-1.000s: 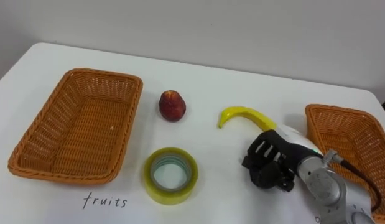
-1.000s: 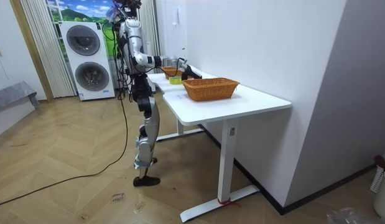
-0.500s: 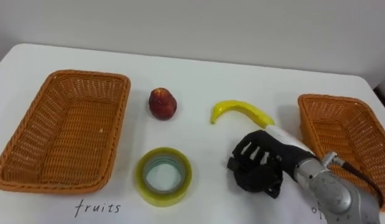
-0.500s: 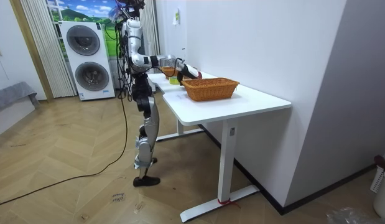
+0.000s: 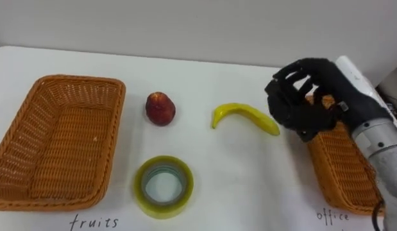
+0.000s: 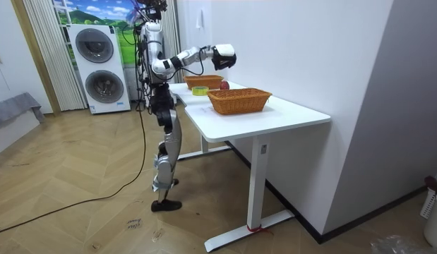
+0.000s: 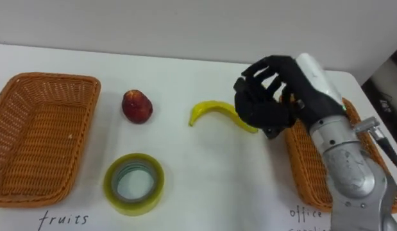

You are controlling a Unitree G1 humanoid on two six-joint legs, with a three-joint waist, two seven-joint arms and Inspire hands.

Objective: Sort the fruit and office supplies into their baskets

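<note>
A red apple (image 5: 160, 108) and a yellow banana (image 5: 244, 117) lie in the middle of the white table. In front of them lies a yellow-green tape roll (image 5: 163, 187). The wicker basket (image 5: 63, 147) marked for fruits stands at the left and holds nothing. The basket (image 5: 342, 173) marked for office stands at the right. My right hand (image 5: 307, 96) hovers above the table, just right of the banana and over that basket's near left corner, nearly closed, fingers curled, holding nothing.
In the room view I stand at the long side of the white table (image 6: 289, 113), right arm raised forward over it. Two stacked washing machines (image 6: 98, 67) stand behind me. The wall runs along the table's far side.
My right hand has lifted off the table near the banana and risen up and to the right, now over the office basket's edge. The eye view itself has shifted a little.
</note>
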